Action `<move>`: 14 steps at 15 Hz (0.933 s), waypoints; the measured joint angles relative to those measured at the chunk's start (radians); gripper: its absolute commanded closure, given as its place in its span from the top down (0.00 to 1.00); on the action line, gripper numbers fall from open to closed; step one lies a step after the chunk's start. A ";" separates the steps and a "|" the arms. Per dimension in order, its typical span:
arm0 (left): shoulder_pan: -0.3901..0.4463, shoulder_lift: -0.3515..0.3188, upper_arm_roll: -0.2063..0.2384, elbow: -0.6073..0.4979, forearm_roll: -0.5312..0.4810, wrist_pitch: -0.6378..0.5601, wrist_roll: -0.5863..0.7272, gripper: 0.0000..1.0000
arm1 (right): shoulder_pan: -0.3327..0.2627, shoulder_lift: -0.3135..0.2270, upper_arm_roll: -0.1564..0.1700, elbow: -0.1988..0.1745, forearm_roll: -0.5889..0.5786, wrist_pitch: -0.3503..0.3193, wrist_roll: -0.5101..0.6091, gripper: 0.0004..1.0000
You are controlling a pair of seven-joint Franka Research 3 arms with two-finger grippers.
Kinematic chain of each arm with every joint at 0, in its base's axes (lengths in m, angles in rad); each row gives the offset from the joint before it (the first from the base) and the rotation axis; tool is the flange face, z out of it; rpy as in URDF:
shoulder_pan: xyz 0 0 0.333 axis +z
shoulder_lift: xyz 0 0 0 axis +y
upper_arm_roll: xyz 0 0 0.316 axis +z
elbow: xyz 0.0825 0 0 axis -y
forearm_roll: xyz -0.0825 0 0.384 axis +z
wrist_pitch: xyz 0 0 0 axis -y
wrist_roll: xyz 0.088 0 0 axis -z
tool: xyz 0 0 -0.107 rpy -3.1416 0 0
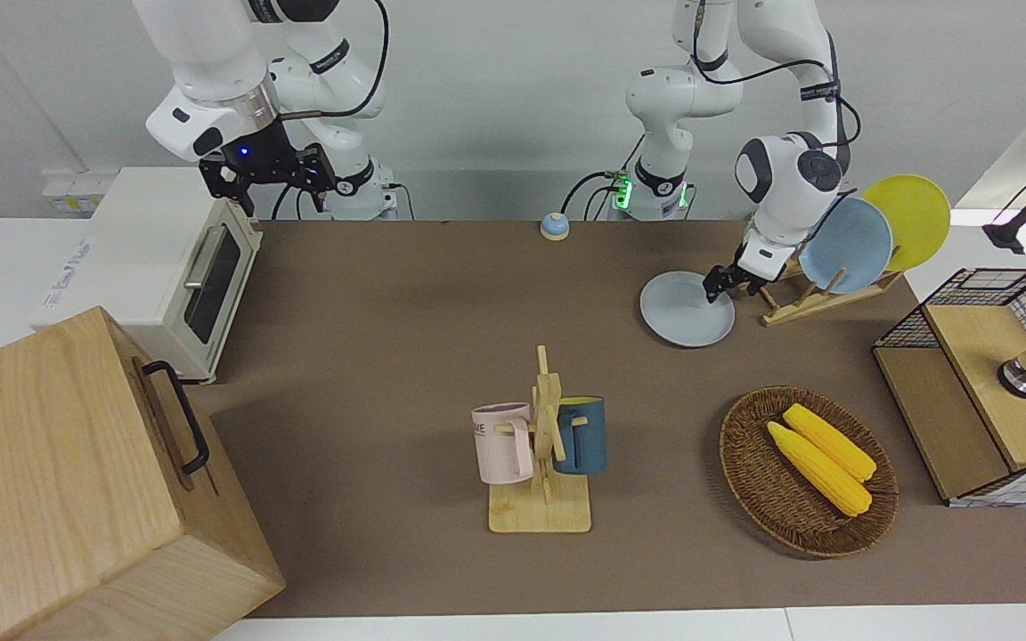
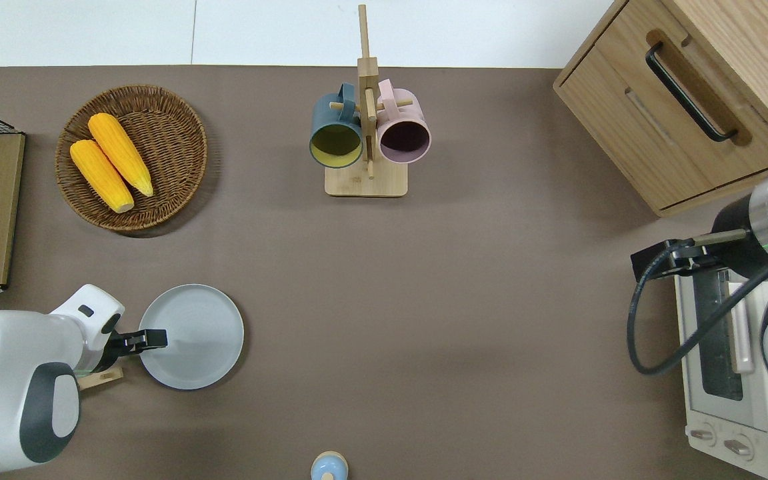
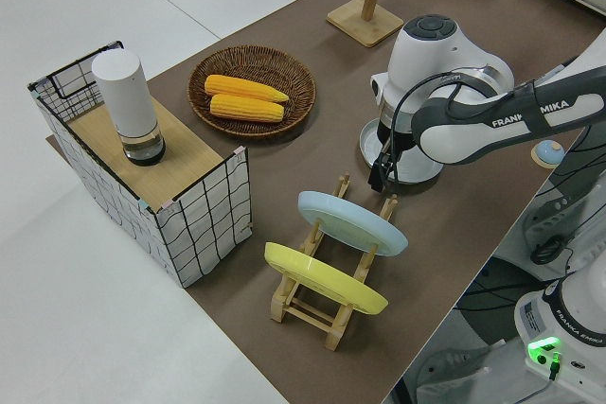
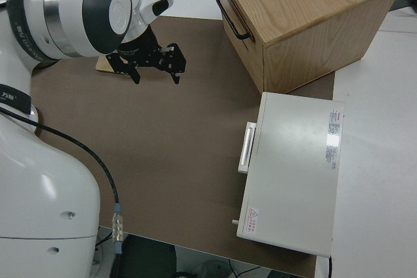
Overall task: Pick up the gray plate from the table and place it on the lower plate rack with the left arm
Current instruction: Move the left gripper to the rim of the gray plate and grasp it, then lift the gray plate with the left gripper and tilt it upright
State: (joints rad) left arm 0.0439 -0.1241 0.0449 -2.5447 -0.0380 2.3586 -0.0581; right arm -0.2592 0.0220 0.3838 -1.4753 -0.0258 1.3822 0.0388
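Observation:
The gray plate (image 1: 682,312) (image 2: 194,337) lies flat on the brown mat, beside the lower plate rack (image 1: 820,298) (image 3: 322,302). The rack holds a light blue plate (image 1: 847,245) and a yellow plate (image 1: 909,218) upright. My left gripper (image 1: 731,287) (image 2: 151,339) is low at the plate's rim on the rack side. It looks open, one finger over the plate and the other outside the rim. In the left side view the arm covers part of the plate (image 3: 421,166). The right arm is parked, its gripper (image 4: 156,75) open and holding nothing.
A mug stand (image 1: 544,463) with a pink and a blue mug stands mid-table. A wicker basket (image 1: 745,463) of corn and a wire crate (image 1: 985,383) lie toward the left arm's end. A toaster oven (image 1: 183,267) and a wooden cabinet (image 1: 77,481) stand at the other end. A small bell (image 1: 554,226) sits near the robots.

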 measured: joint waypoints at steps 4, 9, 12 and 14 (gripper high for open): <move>0.000 0.023 0.000 0.000 0.000 0.006 -0.001 0.00 | 0.000 0.000 0.000 0.000 0.000 0.000 0.000 0.98; 0.000 0.022 0.000 0.000 -0.002 0.005 -0.003 0.00 | 0.000 0.000 0.000 0.000 0.000 0.000 0.000 0.98; -0.001 0.008 -0.001 0.001 -0.005 -0.002 -0.003 0.00 | 0.000 0.000 0.000 0.000 0.000 0.000 0.000 0.98; -0.001 0.006 -0.002 0.001 -0.007 -0.002 -0.003 0.00 | 0.000 0.000 0.000 0.000 0.000 0.000 0.000 0.98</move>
State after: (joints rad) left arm 0.0425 -0.1179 0.0432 -2.5438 -0.0454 2.3567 -0.0607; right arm -0.2592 0.0220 0.3838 -1.4753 -0.0258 1.3822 0.0388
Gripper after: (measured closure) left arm 0.956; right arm 0.013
